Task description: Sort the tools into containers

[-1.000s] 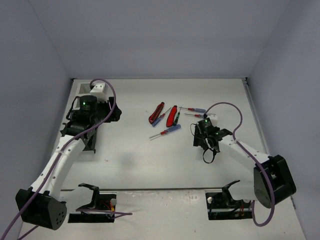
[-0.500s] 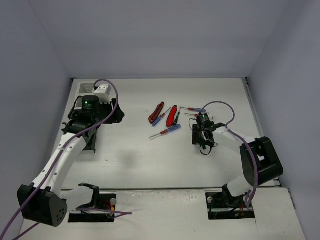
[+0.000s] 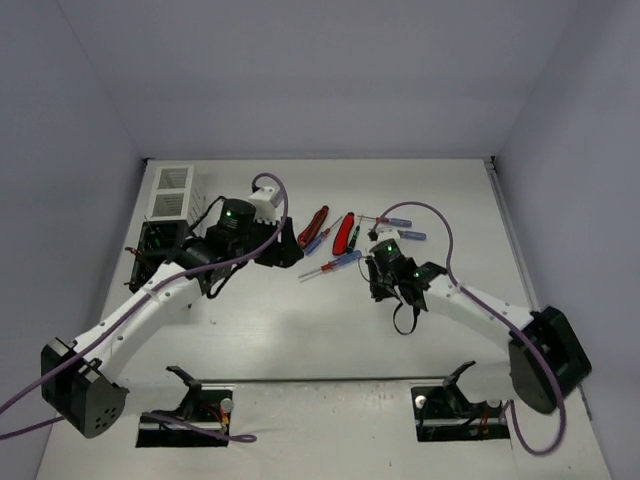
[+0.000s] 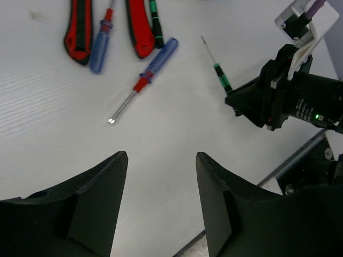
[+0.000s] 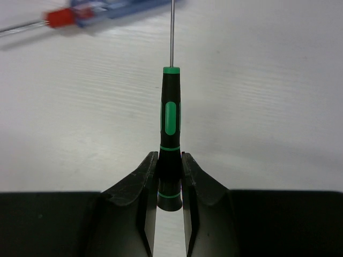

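1. Two claws hang over the table [image 3: 300, 325]. The right gripper [image 5: 169, 160] is clenched on the butt end of the black-and-green screwdriver [image 5: 170, 128], one of its fingers [image 5: 138, 184] pressing on each side of the handle.
2. That screwdriver's long axis runs straight out from the claw, in line with the fingers, with the thin shaft pointing to the top of the right wrist view. I cannot tell whether it is clear of the table.
3. The left gripper [image 4: 161, 176] is released. Its jaws stand apart with nothing between them, low in its own view. A blue-and-red screwdriver [image 4: 153, 67] and the red utility knives [image 4: 77, 32] lie toward the upper left there.
4. The containers stand at the left of the overhead view: a white bin [image 3: 172, 190] with a black bin [image 3: 155, 245] just below it. They are well apart from the right claw, and the left arm lies between.
5. To my eye the held tool must travel leftward across the frame. The left arm is the nearer to the bins. The shaft probably has to turn upright to drop in.
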You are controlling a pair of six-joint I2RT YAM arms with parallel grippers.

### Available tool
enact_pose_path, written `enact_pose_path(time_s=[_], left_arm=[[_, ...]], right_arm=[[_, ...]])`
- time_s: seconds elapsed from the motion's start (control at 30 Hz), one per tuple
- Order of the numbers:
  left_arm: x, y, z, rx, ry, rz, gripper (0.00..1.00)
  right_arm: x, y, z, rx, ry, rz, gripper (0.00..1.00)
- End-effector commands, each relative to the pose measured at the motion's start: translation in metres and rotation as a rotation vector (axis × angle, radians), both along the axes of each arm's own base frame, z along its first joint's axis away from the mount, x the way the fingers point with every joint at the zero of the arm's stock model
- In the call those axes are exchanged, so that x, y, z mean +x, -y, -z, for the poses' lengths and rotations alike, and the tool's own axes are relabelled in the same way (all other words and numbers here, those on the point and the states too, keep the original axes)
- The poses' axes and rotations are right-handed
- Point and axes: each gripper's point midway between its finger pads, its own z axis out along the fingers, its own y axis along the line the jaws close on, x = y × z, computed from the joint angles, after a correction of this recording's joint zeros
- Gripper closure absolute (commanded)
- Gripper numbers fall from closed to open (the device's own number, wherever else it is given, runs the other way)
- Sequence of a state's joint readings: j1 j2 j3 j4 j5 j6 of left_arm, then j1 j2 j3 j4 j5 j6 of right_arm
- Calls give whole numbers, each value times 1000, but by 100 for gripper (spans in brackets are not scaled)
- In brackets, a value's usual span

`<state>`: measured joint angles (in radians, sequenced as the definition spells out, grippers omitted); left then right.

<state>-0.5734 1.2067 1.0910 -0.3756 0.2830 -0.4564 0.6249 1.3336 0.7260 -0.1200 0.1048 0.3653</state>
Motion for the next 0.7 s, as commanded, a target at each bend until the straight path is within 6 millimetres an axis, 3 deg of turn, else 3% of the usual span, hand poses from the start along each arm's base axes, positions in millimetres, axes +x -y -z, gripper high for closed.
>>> enact_pose_path(time_s=[0.0,0.1,0.2,0.4,0.67], left_arm=[[2,41,-70,-148,102,13,50],[-2,63,-75,-173,97,46,49],[-1,84,-91,-231,120,88,50],[4,115,-99,-240,156,120,50],[21,135,-79,-208,135,114,50]], right_arm=[[7,-35,-90,198,296,-69,100],[0,-47,-132,303,406,-130,100],[-6,-56,-156,353,455,-198,100],[-11,-61,-180,394,505,-248,100],[-13,-71,-202,461,541,-275,100]])
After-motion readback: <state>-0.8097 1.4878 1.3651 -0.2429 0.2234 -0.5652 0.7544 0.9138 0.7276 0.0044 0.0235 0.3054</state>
